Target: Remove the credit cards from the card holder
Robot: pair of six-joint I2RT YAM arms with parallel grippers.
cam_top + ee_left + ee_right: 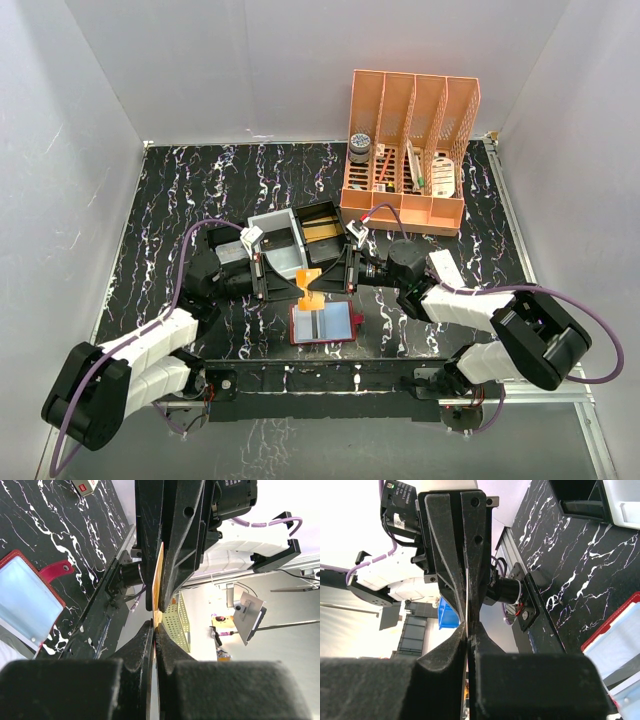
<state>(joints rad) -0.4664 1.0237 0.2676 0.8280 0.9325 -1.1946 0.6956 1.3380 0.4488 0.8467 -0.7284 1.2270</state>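
The red card holder (323, 326) lies open on the black marbled table, with its pale blue pockets empty. Just above it hangs a tan-orange credit card (311, 284), pinched from both sides. My left gripper (298, 285) is shut on its left edge and my right gripper (326, 282) on its right edge. In the left wrist view the orange card (158, 575) shows edge-on between my left gripper (155, 628) and the opposing fingers (175, 575). The card holder (27, 602) lies at that view's left. In the right wrist view my right gripper (468, 625) is shut, with the card holder (620, 640) at lower right.
A black compartmented tray with a grey insert (285, 238) stands just behind the grippers. An orange file rack (410, 150) with small items stands at the back right. A small white box with a red mark (84, 485) lies on the table. White walls enclose the table.
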